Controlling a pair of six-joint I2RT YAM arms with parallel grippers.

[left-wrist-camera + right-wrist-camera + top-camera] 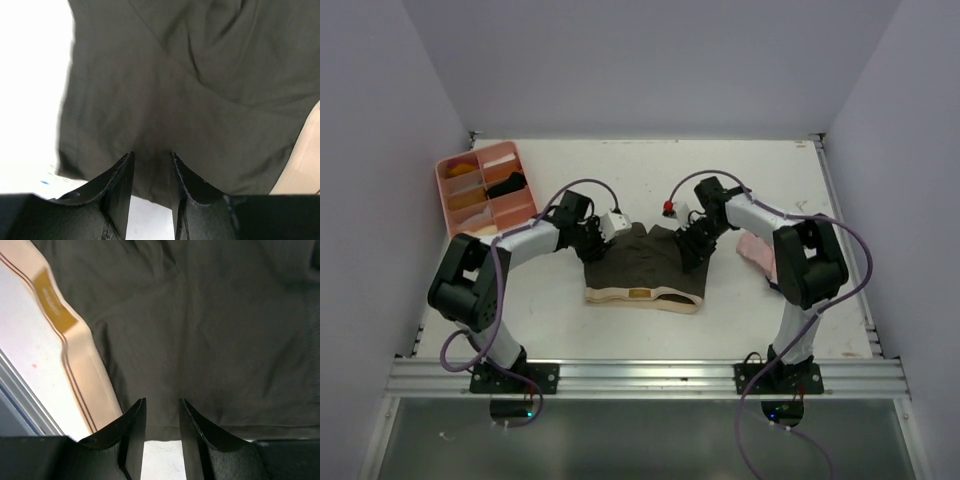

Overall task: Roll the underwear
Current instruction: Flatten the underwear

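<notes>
**Olive-brown underwear [640, 262] spread flat in the middle**

It is laid on the white table [650, 170], with its beige waistband [642, 297] at the near side. A pink tray [447, 192] is placed far left. The pink underwear [757, 250] is seen at the right. The left gripper [152, 159] and right gripper [162, 402] are set narrow at the olive garment's far corners; a firm grip cannot be told.

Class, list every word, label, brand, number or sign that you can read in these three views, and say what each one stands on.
Tan label patch on the cream waistband of the dark underwear: it carries a short line of print, too blurred to read.
No other word, number or sign is legible in any view.
</notes>
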